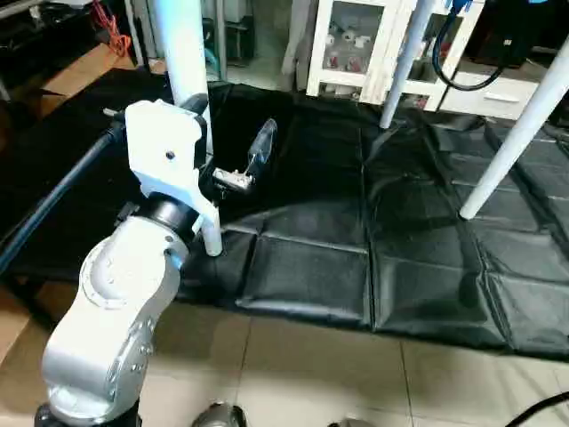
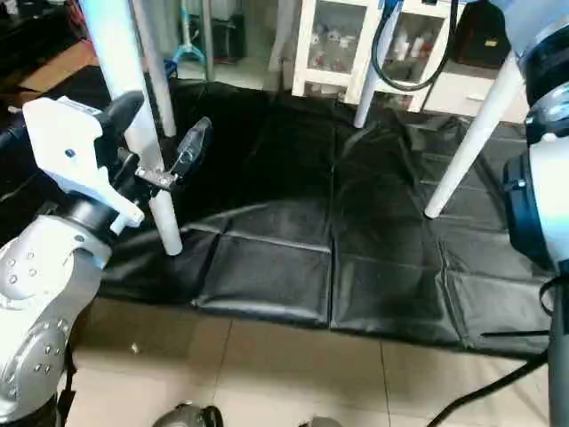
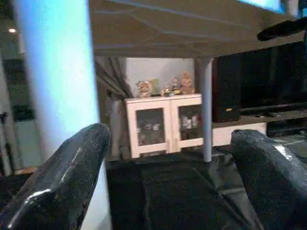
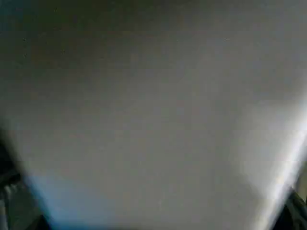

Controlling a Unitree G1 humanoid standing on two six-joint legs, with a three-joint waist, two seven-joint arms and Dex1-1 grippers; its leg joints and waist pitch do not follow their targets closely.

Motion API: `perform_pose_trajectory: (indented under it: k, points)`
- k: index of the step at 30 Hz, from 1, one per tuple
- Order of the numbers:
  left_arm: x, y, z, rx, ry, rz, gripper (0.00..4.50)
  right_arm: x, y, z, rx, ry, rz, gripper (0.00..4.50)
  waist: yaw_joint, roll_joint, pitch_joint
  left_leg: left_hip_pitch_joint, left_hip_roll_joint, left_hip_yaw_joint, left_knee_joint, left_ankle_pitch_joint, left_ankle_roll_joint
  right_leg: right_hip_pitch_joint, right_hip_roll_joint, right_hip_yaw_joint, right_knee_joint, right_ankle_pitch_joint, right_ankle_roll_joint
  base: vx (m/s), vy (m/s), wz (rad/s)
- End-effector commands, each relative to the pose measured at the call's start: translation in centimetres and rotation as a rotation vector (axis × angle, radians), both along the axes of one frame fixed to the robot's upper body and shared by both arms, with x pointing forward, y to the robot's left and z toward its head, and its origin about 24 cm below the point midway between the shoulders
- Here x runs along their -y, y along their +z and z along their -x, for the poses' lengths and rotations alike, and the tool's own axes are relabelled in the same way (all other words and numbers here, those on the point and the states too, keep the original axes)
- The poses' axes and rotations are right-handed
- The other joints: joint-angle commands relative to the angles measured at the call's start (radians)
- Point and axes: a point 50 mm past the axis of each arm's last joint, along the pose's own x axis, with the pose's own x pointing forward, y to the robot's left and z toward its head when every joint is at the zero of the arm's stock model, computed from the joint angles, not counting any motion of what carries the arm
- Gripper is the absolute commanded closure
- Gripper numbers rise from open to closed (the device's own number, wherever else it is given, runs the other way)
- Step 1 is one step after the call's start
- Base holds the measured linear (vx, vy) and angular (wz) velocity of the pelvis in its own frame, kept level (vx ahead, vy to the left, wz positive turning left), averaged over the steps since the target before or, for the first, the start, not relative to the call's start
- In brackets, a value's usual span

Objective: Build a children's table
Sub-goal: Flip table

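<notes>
The children's table stands upright on a black mat [image 1: 356, 222]; its tabletop's underside [image 3: 192, 28] spreads overhead in the left wrist view. White legs come down to the mat: a near one [image 1: 182, 44], a far one [image 1: 404, 62] and a slanting one on the right [image 1: 520, 133]. My left gripper [image 1: 231, 124] is open wide beside the near leg [image 3: 53, 86], which stands just past one finger [image 3: 72, 163]; nothing is held. My right arm [image 2: 542, 178] rises at the right edge. A blurred white surface [image 4: 153, 105] lies very close to the right wrist camera.
A white glass-door cabinet [image 1: 356, 44] stands behind the mat. Tiled floor [image 1: 311, 374] lies in front of the mat. A black cable [image 1: 53, 205] runs along my left arm. Cardboard [image 1: 80, 71] lies at the far left.
</notes>
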Motion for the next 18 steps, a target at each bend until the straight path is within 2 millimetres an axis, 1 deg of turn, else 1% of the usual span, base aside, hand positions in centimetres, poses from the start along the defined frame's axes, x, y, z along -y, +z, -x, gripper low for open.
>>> perform_pose_trajectory:
  k: [1,2,3,4,5,6,7,8,9,10,11,12,13,14,15,16,18]
  points:
    - [0.1,0.1,0.1,-0.002,-0.006,-0.008,0.00,-0.1,0.5,0.2,-0.007,0.020,-0.022,1.48,-0.029,-0.008,-0.054,0.031,0.024,-0.189,0.052,-0.153,-0.058,0.049,-0.146,0.062,-0.160,-0.742,-0.062,0.000,0.000,0.00]
    - [0.1,0.1,0.1,-0.002,-0.004,-0.010,0.00,-0.2,0.5,0.2,-0.005,0.024,-0.027,1.48,-0.033,0.005,-0.057,0.047,0.039,-0.185,-0.010,-0.269,-0.106,0.049,-0.082,0.005,-0.138,-0.685,-0.088,-0.009,0.047,-0.29]
    - [0.0,0.1,0.1,-0.003,-0.003,-0.010,0.00,-0.2,0.6,0.2,0.001,0.027,-0.033,1.39,-0.057,0.047,-0.057,0.082,0.070,-0.193,-0.113,-0.713,-0.193,-0.004,0.053,-0.049,-0.069,-0.369,-0.095,-0.078,0.031,-0.05]
    - [0.0,0.1,0.1,-0.003,-0.003,-0.010,0.00,-0.2,0.6,0.2,0.001,0.027,-0.033,1.32,-0.064,0.060,-0.054,0.048,0.092,-0.205,-0.170,-0.884,-0.191,0.045,0.054,-0.066,0.011,-0.091,-0.132,-0.078,0.031,-0.05]
    - [0.0,0.1,0.1,-0.004,-0.002,-0.012,0.00,-0.1,0.6,0.2,0.004,0.027,-0.037,1.13,-0.055,0.066,-0.043,0.024,0.099,-0.185,-0.203,-0.944,-0.179,0.056,0.059,-0.081,0.042,-0.045,-0.143,-0.132,0.038,-0.07]
    - [-0.1,0.1,0.0,-0.007,0.000,-0.015,0.00,0.0,0.7,0.3,0.008,0.027,-0.044,1.06,-0.027,0.051,-0.038,-0.012,0.108,-0.146,-0.233,-0.969,-0.100,0.106,0.041,-0.076,0.115,-0.068,-0.115,-0.117,-0.003,-0.01]
    - [-0.1,0.1,0.0,-0.007,0.000,-0.015,0.00,0.0,0.7,0.3,0.009,0.026,-0.045,1.01,-0.004,0.045,-0.047,-0.005,0.099,-0.125,-0.220,-0.909,-0.089,0.105,0.035,-0.052,0.117,-0.156,-0.100,-0.117,-0.003,-0.01]
    - [-0.1,0.1,0.0,-0.007,0.000,-0.017,0.00,0.1,0.7,0.3,0.017,0.025,-0.048,1.01,-0.013,0.013,-0.057,0.021,0.090,-0.109,-0.170,-0.790,-0.080,0.080,0.012,-0.011,0.080,-0.321,-0.087,-0.033,-0.085,0.00]
    - [-0.1,0.1,0.0,-0.008,0.001,-0.017,0.00,0.1,0.8,0.3,0.024,0.026,-0.048,0.95,-0.028,-0.040,-0.071,0.085,0.034,-0.133,0.071,-0.346,-0.048,-0.015,-0.110,0.060,-0.139,-0.874,-0.034,-0.019,-0.100,-0.03]
    - [-0.1,0.1,-0.1,-0.008,0.001,-0.017,0.00,0.1,0.8,0.3,0.028,0.026,-0.048,0.78,-0.019,-0.032,-0.068,0.044,0.036,-0.148,0.046,-0.210,-0.026,0.032,-0.115,0.077,-0.133,-0.834,-0.046,-0.019,-0.100,-0.03]
    - [-0.1,0.1,-0.1,-0.008,0.001,-0.017,0.00,0.1,0.8,0.3,0.028,0.026,-0.048,0.66,-0.009,-0.020,-0.069,0.014,0.046,-0.154,0.010,-0.130,-0.023,0.063,-0.101,0.062,-0.107,-0.715,-0.084,-0.020,-0.068,-0.07]
    - [-0.1,0.1,-0.1,-0.007,0.000,-0.017,0.00,0.1,0.9,0.4,0.035,0.030,-0.050,0.57,-0.006,0.007,-0.079,0.030,0.061,-0.145,-0.042,-0.147,-0.044,0.045,-0.025,0.018,-0.064,-0.447,-0.157,0.000,0.000,0.00]
    - [-0.1,0.2,-0.1,-0.007,0.000,-0.018,0.00,0.0,1.1,0.5,0.057,0.044,-0.054,0.57,-0.023,0.026,-0.078,0.034,0.071,-0.143,-0.065,-0.273,-0.065,0.040,0.003,0.001,-0.042,-0.292,-0.219,0.000,0.000,0.00]
    - [-0.1,0.2,-0.1,-0.008,-0.001,-0.019,0.00,0.0,1.2,0.5,0.076,0.059,-0.063,0.48,-0.028,0.030,-0.073,0.028,0.074,-0.144,-0.075,-0.351,-0.081,0.042,0.008,-0.004,-0.040,-0.276,-0.228,-0.069,-0.006,-0.04]
    - [-0.1,0.2,-0.1,-0.009,-0.003,-0.022,0.00,-0.1,1.5,0.7,0.106,0.092,-0.066,0.23,-0.037,0.030,-0.066,0.024,0.074,-0.149,-0.082,-0.514,-0.121,0.040,0.004,-0.009,-0.043,-0.322,-0.205,-0.037,0.032,-0.19]
    - [-0.1,0.2,-0.1,-0.010,-0.003,-0.023,0.00,-0.2,1.6,0.8,0.113,0.109,-0.067,0.23,-0.037,0.029,-0.065,0.026,0.073,-0.148,-0.082,-0.538,-0.124,0.036,0.001,-0.007,-0.049,-0.334,-0.196,-0.037,0.032,-0.19]
    - [-0.1,0.2,-0.1,-0.011,-0.002,-0.024,0.00,-0.3,1.6,0.9,0.124,0.133,-0.065,0.12,-0.042,0.026,-0.063,0.029,0.070,-0.146,-0.080,-0.553,-0.121,0.033,-0.006,-0.004,-0.059,-0.353,-0.179,0.000,0.000,0.00]
